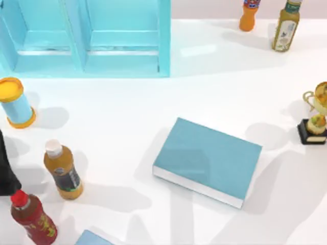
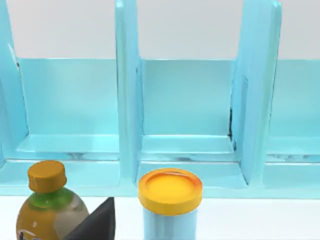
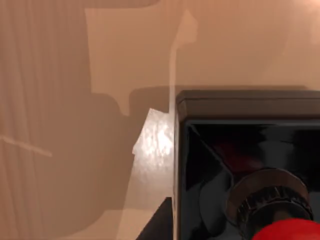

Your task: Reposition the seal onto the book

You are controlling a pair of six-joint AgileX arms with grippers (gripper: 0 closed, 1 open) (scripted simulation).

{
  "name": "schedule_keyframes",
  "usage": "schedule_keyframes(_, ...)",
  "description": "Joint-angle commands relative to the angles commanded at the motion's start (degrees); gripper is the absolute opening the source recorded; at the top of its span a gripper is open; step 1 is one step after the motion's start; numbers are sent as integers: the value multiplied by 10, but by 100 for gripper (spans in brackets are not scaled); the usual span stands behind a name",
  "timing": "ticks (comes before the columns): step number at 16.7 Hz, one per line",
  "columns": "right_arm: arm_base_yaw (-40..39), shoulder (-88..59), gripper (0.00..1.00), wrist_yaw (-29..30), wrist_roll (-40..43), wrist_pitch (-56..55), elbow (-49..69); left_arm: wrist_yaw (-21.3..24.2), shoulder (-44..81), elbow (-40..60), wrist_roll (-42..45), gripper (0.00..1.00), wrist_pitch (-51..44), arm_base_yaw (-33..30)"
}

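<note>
The book point(image 1: 209, 159) lies closed and flat a little right of the table's middle, with a teal-blue cover and white page edges along its near side. Nothing rests on its cover. The seal point(image 3: 235, 150) is seen from very close in the right wrist view: a black square block base with a dark collar and a glossy red knob point(image 3: 287, 232) on it, standing on a tan-lit surface. My right gripper point(image 3: 156, 222) hangs just over the seal, a dark part of it showing beside the base.
A big turquoise shelf unit point(image 1: 87, 35) stands at the back left. Along the left edge are a yellow-lidded can point(image 1: 16, 102), an orange bottle point(image 1: 62, 169), the black tip of my left gripper and a red bottle point(image 1: 33, 217). A trophy point(image 1: 316, 117) and two bottles point(image 1: 286, 25) stand at the right.
</note>
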State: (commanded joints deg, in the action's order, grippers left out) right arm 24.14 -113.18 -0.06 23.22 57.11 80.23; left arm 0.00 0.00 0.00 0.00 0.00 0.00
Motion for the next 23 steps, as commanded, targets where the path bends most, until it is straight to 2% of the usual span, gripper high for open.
schedule_keyframes(6,0,0,2,0,0,0,0,0,0,0,0,100,0,0)
schedule_keyframes(17,-6,3,0,0,-8,9,8,0,0,0,0,100,0,0)
schedule_keyframes(23,-107,44,0,2,-119,160,118,0,0,0,0,100,0,0)
